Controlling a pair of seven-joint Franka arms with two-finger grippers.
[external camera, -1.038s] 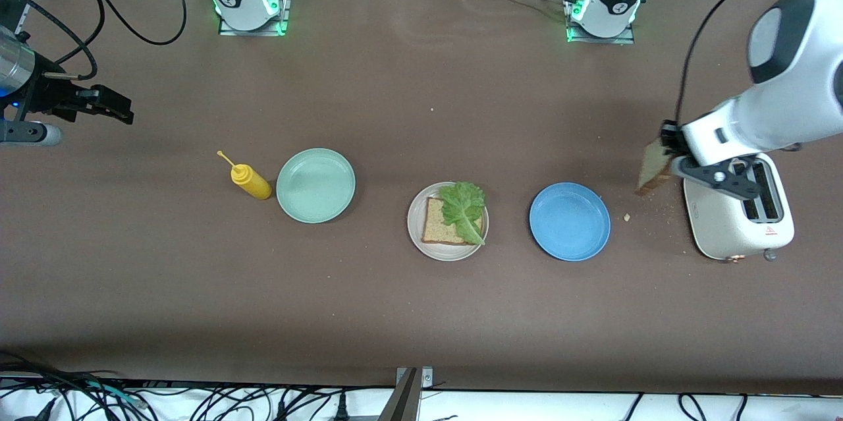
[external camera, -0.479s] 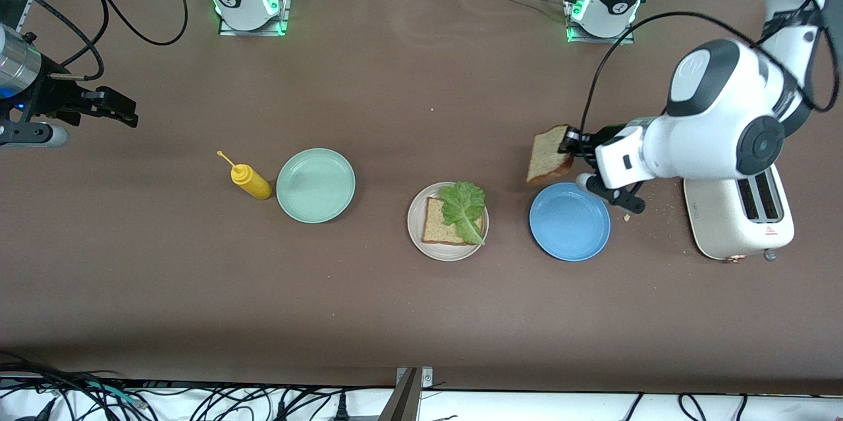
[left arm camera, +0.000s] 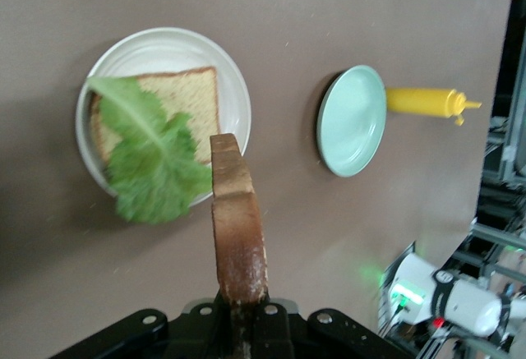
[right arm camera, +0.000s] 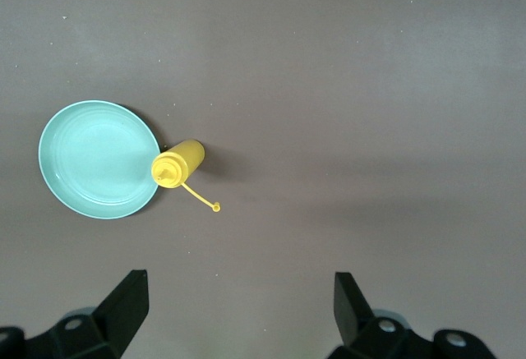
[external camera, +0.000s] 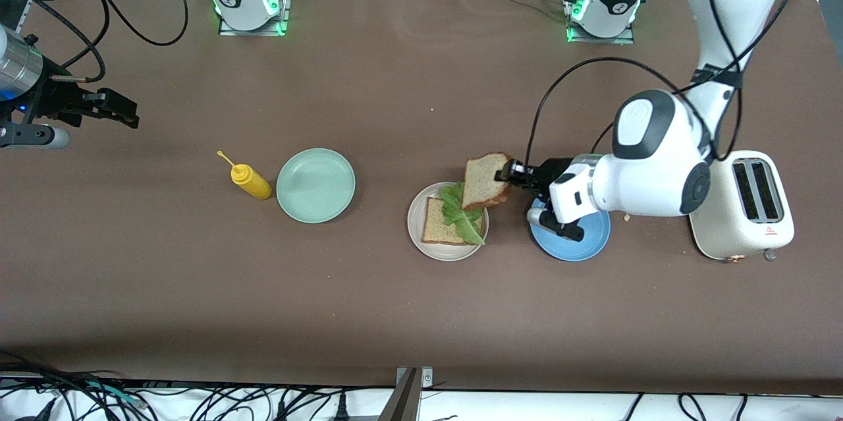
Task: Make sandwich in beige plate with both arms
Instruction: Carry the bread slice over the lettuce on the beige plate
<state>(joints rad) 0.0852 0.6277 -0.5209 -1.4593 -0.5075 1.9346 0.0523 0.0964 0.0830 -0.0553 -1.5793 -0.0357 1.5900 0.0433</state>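
Note:
The beige plate sits mid-table with one bread slice on it and a green lettuce leaf lying over that slice. My left gripper is shut on a second bread slice, held edge-on in the air over the plate's rim on the side toward the left arm's end. In the left wrist view the held slice rises from the gripper, with the plate and lettuce past it. My right gripper waits open over bare table at the right arm's end, nothing between its fingers.
A blue plate lies under the left wrist. A white toaster stands at the left arm's end, crumbs beside it. A mint-green plate and a yellow mustard bottle stand toward the right arm's end.
My left arm carried the bread slice from beside the toaster, past the blue plate, to over the beige plate's rim. The right arm has barely moved.

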